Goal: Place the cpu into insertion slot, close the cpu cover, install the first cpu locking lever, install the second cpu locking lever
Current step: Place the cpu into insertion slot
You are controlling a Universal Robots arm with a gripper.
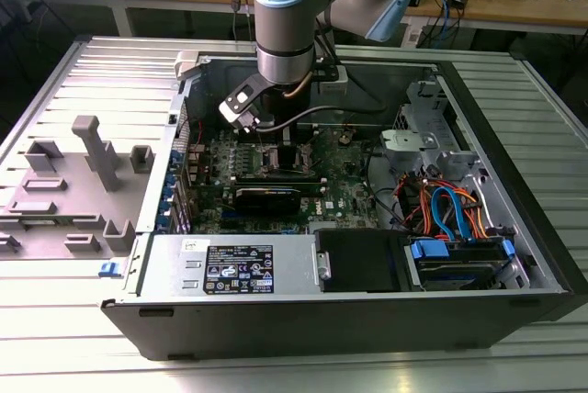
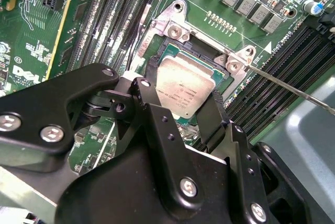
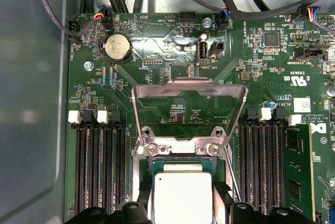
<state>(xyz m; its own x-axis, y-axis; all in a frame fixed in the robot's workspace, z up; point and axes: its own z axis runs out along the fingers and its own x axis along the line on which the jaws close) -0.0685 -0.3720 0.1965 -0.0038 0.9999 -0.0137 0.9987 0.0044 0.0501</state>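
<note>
Pincer fingers point(image 2: 212, 116) of the gripper point(image 2: 184, 85) stand narrowly apart, pinching the cpu point(image 2: 183, 90) by two opposite edges right over the insertion slot point(image 2: 170, 25); whether it is fully seated I cannot tell. In the exterior view the arm point(image 1: 285, 35) hangs at twelve o'clock from the long black card point(image 1: 276, 196). The cpu cover point(image 3: 188, 84) stands raised. Seating well likely means keeping the chip level, square to the slot, easing straight down, clear of the thin lever point(image 2: 293, 89).
</note>
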